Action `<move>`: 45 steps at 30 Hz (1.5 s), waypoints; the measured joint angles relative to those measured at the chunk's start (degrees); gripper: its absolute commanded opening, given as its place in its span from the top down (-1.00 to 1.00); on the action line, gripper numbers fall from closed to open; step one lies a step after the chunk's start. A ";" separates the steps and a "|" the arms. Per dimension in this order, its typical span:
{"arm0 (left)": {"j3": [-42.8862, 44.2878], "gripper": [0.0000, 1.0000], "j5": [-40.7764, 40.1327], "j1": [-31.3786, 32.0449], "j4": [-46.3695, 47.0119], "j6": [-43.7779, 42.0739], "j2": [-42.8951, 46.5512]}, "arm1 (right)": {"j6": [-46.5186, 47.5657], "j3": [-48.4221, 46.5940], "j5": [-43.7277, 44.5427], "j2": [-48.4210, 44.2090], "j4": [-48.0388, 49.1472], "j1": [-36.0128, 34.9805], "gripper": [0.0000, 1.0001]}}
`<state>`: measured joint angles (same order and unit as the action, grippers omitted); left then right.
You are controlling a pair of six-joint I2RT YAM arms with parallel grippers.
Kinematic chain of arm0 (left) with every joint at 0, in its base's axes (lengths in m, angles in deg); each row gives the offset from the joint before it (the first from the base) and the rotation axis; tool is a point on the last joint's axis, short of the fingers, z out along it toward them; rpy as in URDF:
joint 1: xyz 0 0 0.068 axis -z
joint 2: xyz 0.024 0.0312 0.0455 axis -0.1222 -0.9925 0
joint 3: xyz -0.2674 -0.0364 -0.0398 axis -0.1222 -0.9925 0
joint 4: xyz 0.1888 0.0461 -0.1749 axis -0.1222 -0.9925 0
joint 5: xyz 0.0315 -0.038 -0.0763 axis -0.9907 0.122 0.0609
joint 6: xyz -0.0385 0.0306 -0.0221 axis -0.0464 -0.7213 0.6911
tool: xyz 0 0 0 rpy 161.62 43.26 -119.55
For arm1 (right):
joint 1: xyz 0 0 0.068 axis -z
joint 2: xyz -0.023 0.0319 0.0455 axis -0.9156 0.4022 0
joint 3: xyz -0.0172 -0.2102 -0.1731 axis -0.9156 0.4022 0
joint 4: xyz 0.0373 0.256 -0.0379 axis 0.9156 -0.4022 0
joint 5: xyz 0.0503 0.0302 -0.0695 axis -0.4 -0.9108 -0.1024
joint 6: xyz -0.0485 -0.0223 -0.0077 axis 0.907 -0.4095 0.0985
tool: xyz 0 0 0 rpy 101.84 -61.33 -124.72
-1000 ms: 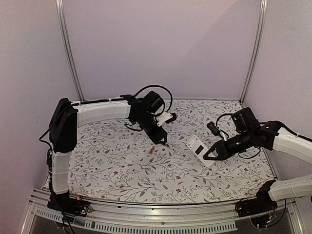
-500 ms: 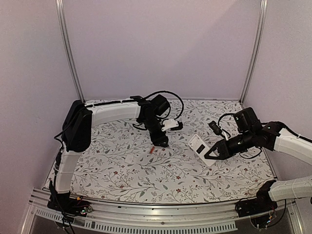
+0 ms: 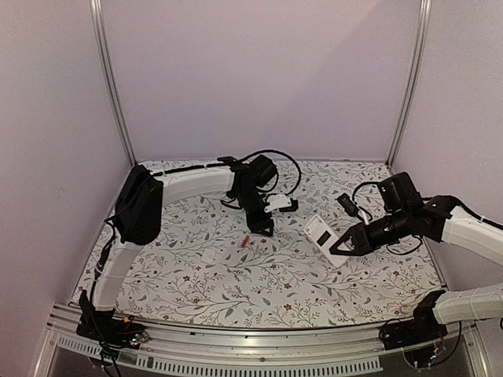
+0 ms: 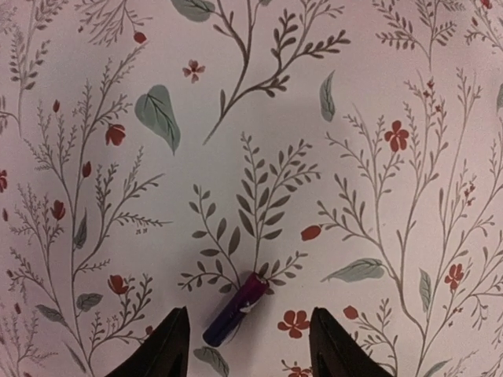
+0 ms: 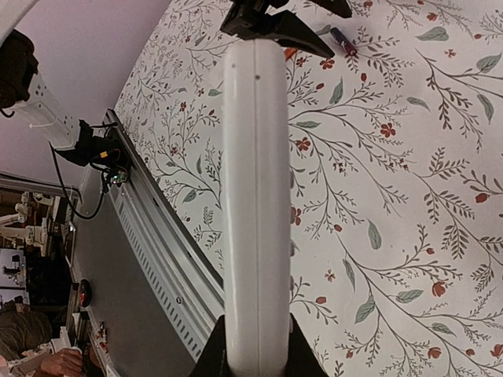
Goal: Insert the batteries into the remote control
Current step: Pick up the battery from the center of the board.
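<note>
Dark purple and slim, one cylindrical battery [image 4: 236,308] lay flat near the middle of the floral-patterned bench [image 4: 377,94], between your left fingers [image 4: 169,349], which stood partly open astride it, gripping nothing. Your right fingers [image 5: 208,363] were clamped on the flat white remote control [image 5: 255,173], held tilted above the bench's right half. You seemed to be at pickup; next called for lowering, then closing squarely across the battery.

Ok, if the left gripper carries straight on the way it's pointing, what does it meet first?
The left gripper likely meets the dark battery, lying on the floral cloth between its open fingers, which would land on cloth either side. Its height above is unclear.
</note>
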<state>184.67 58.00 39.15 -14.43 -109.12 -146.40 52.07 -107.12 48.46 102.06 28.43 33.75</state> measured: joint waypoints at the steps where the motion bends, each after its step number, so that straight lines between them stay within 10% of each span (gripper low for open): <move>1: 0.22 -0.02 -0.02 -0.02 -0.26 -0.26 -0.39 | 0.00 0.00 -0.09 0.00 0.00 0.02 1.00; 33: 1.73 1.00 -1.40 -0.20 -1.40 -6.51 -3.96 | -0.02 0.37 -0.81 0.04 0.33 0.68 1.00; 45: -4.09 1.00 4.85 -0.44 6.43 8.15 1.38 | -0.24 0.37 -0.79 -1.57 0.33 0.68 1.00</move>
<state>180.59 62.85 38.71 -8.00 -100.97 -145.02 51.82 -106.75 47.68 100.49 28.75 34.43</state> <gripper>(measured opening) 0.074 0.138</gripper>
